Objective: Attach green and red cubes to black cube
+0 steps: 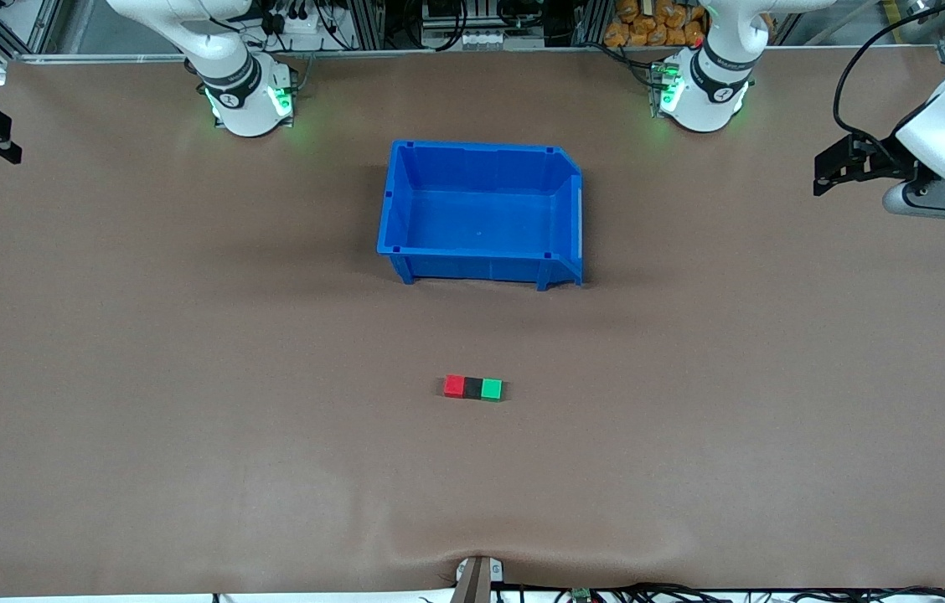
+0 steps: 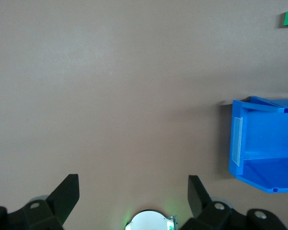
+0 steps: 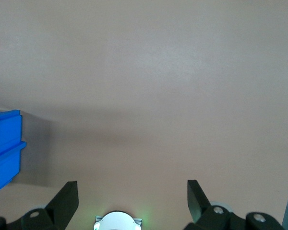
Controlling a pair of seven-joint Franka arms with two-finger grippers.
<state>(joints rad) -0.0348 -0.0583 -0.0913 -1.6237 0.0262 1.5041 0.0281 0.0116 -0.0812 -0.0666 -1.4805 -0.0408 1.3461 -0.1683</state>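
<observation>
Fingers (image 2: 67, 191) apart (both grippers), three cubes (image 1: 473, 388), one bin (image 1: 481, 209)

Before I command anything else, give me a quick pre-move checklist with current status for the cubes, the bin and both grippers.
1. Red cube touching black cube: ok, they sit flush in one row.
2. Green cube touching the black cube on its end toward the left arm: ok.
3. Cubes actually locked together, not just side by side: cannot tell.
4. Left gripper free of the cubes: ok, open and empty, over bare table at the left arm's end.
5. Right gripper free: ok, open and empty, at the right arm's end.
6. Blue bin apart from the row: ok, it stands farther from the front camera with a gap between.
</observation>
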